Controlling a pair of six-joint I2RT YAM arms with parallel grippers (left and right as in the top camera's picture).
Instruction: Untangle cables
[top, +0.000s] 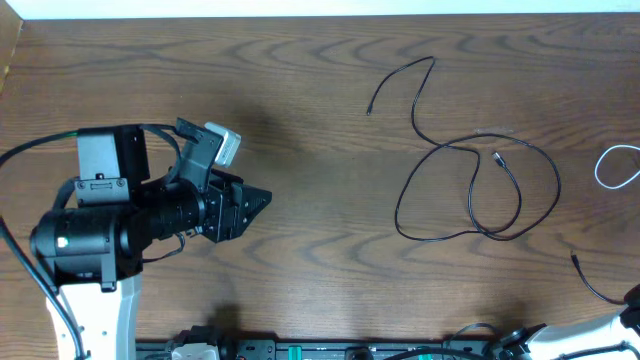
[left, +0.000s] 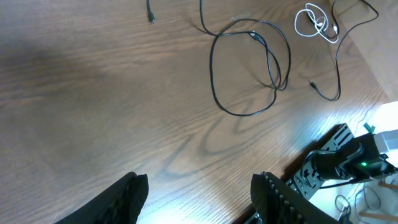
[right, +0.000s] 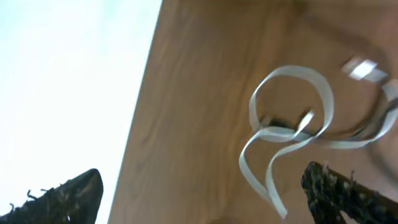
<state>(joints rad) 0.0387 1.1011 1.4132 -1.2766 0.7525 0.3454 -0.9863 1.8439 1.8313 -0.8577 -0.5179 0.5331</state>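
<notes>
Left tool (left: 199, 182) is held spread, nothing between. Right tool (right: 202, 175) is spread wide, empty. Thin white cable (right: 297, 69) is coiled in loose loops just beyond it. Thin black cable (left: 212, 71) is looped on the grained wood surface (top: 300, 100), long axis diagonal from overhead.

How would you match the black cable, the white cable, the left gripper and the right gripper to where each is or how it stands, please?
Things:
1. black cable
2. white cable
3. left gripper
4. right gripper

Places or states:
A. open, above the white coil
B. small coil at the table edge
C. open over bare wood, apart from both cables
D. wide loose loops lying flat on the wood

Pairs: 1-D; 2-B; 3-C; 4-A
</notes>
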